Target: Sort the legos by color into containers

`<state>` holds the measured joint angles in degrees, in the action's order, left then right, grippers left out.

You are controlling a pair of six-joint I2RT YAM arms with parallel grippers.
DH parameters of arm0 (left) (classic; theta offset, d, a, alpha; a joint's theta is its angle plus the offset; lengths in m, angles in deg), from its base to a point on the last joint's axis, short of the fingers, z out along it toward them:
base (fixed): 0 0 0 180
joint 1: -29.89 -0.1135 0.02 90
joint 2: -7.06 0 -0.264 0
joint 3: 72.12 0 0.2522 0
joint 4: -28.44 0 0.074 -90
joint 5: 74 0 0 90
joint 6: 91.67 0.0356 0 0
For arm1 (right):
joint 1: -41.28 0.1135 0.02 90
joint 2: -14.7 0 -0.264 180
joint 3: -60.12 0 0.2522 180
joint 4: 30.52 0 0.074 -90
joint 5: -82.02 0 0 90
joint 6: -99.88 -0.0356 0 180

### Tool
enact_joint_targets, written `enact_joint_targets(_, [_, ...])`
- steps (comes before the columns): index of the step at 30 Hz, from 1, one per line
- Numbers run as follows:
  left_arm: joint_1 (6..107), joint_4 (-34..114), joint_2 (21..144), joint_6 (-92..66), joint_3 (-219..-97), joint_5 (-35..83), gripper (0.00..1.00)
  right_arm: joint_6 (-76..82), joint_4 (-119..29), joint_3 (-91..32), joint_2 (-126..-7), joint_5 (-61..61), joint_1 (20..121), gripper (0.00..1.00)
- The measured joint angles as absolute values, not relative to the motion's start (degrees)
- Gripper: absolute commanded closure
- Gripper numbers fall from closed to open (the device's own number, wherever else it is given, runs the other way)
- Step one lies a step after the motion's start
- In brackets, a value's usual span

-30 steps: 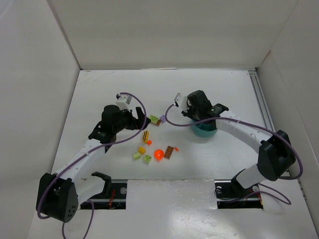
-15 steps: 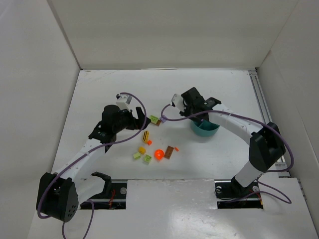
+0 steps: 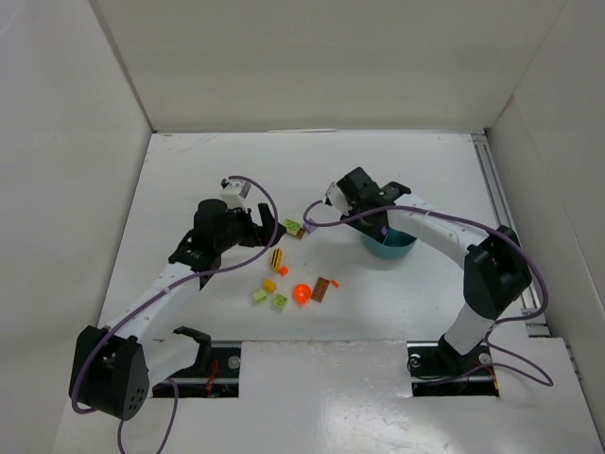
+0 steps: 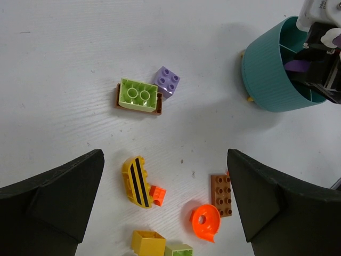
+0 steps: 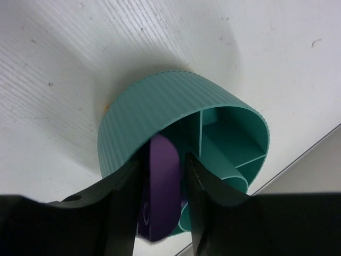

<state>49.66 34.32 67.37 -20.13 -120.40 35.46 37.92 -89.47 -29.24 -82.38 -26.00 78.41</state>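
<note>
White table (image 3: 180, 180), white walls on three sides, and both arms are reaching out over it. On the right, the teal bowl (image 3: 392, 249) sits on the table with the right gripper (image 5: 162, 160) directly above it. Its jaws are clamped on a dark purple piece (image 5: 162, 197), which stands upright between the two fingers just at the bowl's rim. I can see dividers inside the bowl beyond it, but which compartment the piece is over I can't quite make out from here.

Now the left side. The left gripper (image 4: 165, 154) hovers with its fingers spread wide, holding nothing. The loose legos (image 3: 276, 258) lie scattered on the table beneath it and ahead of it. Farther out, toward the bowl, there's a lime green brick (image 4: 138, 95) with a lilac brick (image 4: 167, 81) just beside its corner. Closer in, between the open fingers, a yellow piece with black stripes (image 4: 134, 180) lies with a small orange brick (image 4: 157, 193) against it. Over by the right-hand finger sits a brown brick (image 4: 221, 194), and the round orange piece (image 4: 205, 223) is just beside that. Right at the near edge of the wrist view, a yellow brick (image 4: 147, 242) and a second lime green brick (image 4: 178, 249) lie side by side. Every one of these is on the table, apart from the bowl, off to its left.
</note>
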Motion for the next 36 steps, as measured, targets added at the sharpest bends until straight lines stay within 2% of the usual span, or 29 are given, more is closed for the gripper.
enact_joint_targets(7, [49.7, 34.3, 67.8, -20.1, -120.4, 35.5, 0.0, 37.0, -90.2, -31.1, -82.4, -27.0, 78.7, 0.44])
enact_joint_targets(13, [49.7, 34.3, 67.8, -20.1, -120.4, 35.5, 0.0, 36.5, -90.6, -32.1, -81.9, -27.0, 78.9, 0.44])
enact_joint_targets(18, [49.7, 34.3, 68.1, -20.1, -120.7, 36.0, 0.0, 35.5, -89.6, -31.7, -76.6, -26.6, 78.9, 0.37])
enact_joint_targets(20, [49.7, 34.3, 69.4, -19.9, -121.9, 36.8, 0.0, 34.9, -87.0, -30.6, -71.7, -25.7, 78.9, 0.27])
enact_joint_targets(21, [49.7, 34.2, 70.3, -19.8, -122.7, 37.1, 0.0, 34.2, -84.8, -29.0, -68.2, -24.6, 78.8, 0.14])
enact_joint_targets(23, [50.0, 33.9, 73.1, -19.0, -125.2, 37.7, 0.0, 33.2, -80.5, -25.1, -60.0, -21.7, 78.0, 0.02])
enact_joint_targets(29, [54.7, 34.8, 87.7, -13.0, -138.2, 38.6, 0.0, 29.6, -68.9, -12.4, -39.1, -12.8, 69.9, 0.0])
enact_joint_targets(34, [56.3, 36.8, 102.6, -6.9, -149.6, 39.6, 0.0, 27.4, -67.3, -7.6, -35.5, -10.0, 64.0, 0.0])
enact_joint_targets(36, [56.3, 38.5, 107.7, -5.2, -153.4, 39.2, 0.05, 26.9, -67.3, -6.2, -35.7, -8.5, 62.2, 0.0])
